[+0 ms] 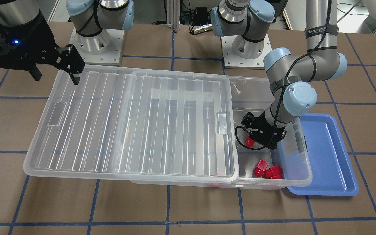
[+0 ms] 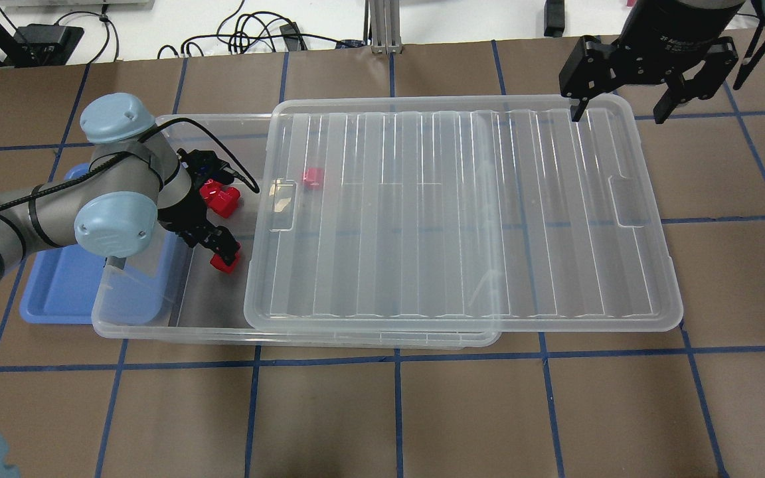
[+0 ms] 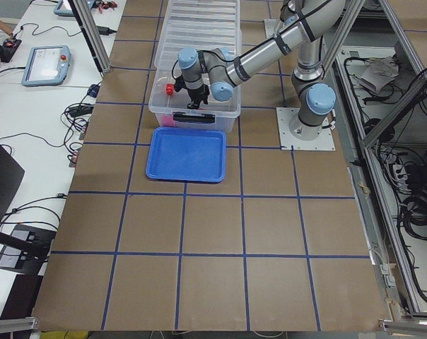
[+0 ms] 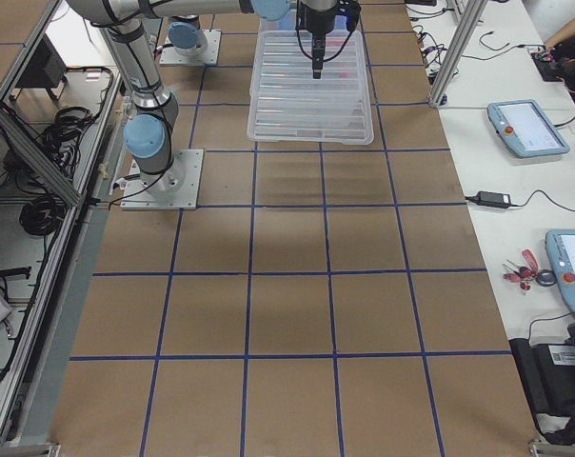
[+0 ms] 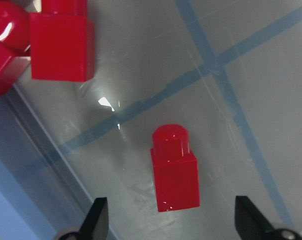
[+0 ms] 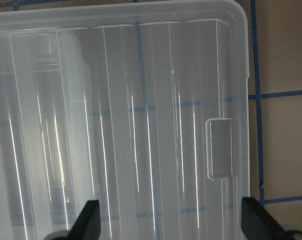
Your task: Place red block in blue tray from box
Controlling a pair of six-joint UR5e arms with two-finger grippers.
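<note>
The red block (image 5: 174, 170) lies on the floor of the clear box (image 2: 157, 325), peg pointing to the top of the left wrist view. It also shows in the overhead view (image 2: 224, 264) and the front view (image 1: 249, 141). My left gripper (image 5: 172, 220) is open and reaches down into the uncovered end of the box, its fingers either side of the block without touching it (image 2: 222, 252). The blue tray (image 2: 57, 292) is empty and lies against that end of the box (image 1: 325, 156). My right gripper (image 2: 618, 114) is open and empty above the far corner of the lid (image 2: 462, 212).
The ribbed lid (image 1: 135, 124) is slid sideways and covers most of the box. Several other red blocks (image 2: 220, 198) sit in a box corner (image 1: 268, 169); one more (image 2: 313, 176) lies under the lid. Brown table with blue tape lines surrounds it.
</note>
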